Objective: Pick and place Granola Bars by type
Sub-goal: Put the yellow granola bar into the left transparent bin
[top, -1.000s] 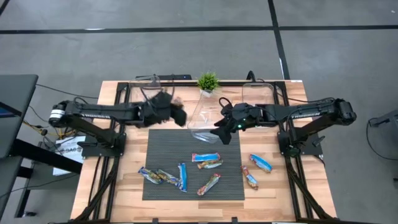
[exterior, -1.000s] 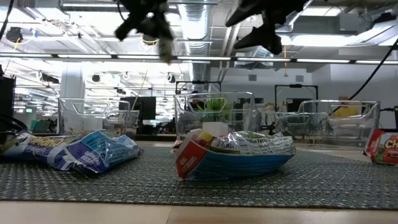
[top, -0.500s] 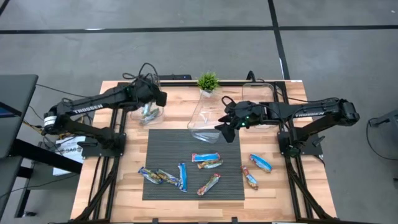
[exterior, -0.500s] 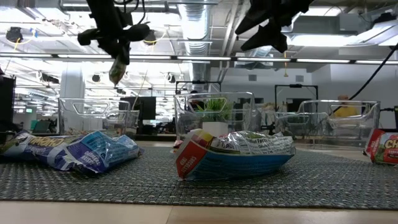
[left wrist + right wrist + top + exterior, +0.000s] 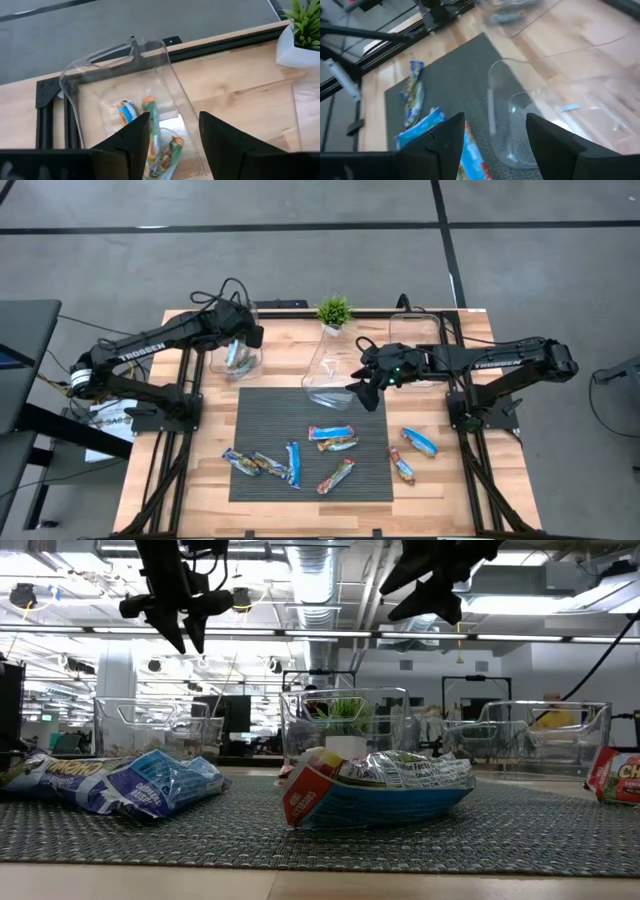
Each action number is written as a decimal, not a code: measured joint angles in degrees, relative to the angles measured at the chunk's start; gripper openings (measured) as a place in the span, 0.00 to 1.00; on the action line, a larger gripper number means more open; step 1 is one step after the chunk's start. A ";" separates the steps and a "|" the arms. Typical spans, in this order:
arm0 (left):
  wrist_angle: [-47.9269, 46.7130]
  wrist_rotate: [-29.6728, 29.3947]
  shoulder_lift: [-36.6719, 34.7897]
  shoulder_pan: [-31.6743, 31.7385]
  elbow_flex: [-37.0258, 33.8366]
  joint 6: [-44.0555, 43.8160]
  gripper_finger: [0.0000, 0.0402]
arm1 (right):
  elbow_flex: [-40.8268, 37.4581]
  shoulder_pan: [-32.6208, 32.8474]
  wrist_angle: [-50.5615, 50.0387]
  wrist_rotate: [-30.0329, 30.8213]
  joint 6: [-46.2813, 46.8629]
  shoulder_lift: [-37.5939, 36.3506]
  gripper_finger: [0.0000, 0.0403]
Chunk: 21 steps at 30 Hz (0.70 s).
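I had most of the granola bars (image 5: 333, 440) lying loose on the dark ribbed mat (image 5: 262, 415) at the middle of the counter (image 5: 200, 490), with two more just off the mat's right edge on the bare wood: a blue one (image 5: 420, 442) and a multicoloured one (image 5: 401, 465). On the mat itself I saw a blue-and-white bar (image 5: 330, 432) touching a brownish one (image 5: 338, 445), another brownish bar (image 5: 336, 475) nearer the front edge, and a cluster at the mat's left front corner (image 5: 262, 465). A few bars (image 5: 150, 135) already sat inside the clear tub (image 5: 238, 358) off the mat's back left corner.

My left gripper (image 5: 172, 137) hung directly above that tub, its fingers spread apart and holding nothing. My right gripper (image 5: 362, 392) hovered over the mat's back right part, beside a second clear tub (image 5: 328, 370) that stood at the mat's back edge; its fingers were parted too, empty. A third tub (image 5: 415, 330) stood behind the right arm. A small potted plant (image 5: 335, 312) sat behind the middle tub, near the counter's back edge.
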 joint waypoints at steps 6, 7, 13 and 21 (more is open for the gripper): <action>8.46 9.30 -0.44 -4.51 -0.02 6.13 0.38 | 0.00 2.51 -4.69 -2.40 -2.04 0.02 0.49; 11.08 11.73 -0.59 -5.91 -0.02 8.37 0.38 | 0.00 3.33 -6.08 -2.40 -2.39 0.19 0.49; 25.08 26.42 -1.03 -16.04 -0.02 18.32 0.35 | 0.00 9.81 -11.84 -2.21 -2.82 1.14 0.47; 31.21 29.25 -0.98 -28.85 -0.02 17.76 0.32 | -0.11 16.68 -13.06 1.08 -2.55 6.41 0.45</action>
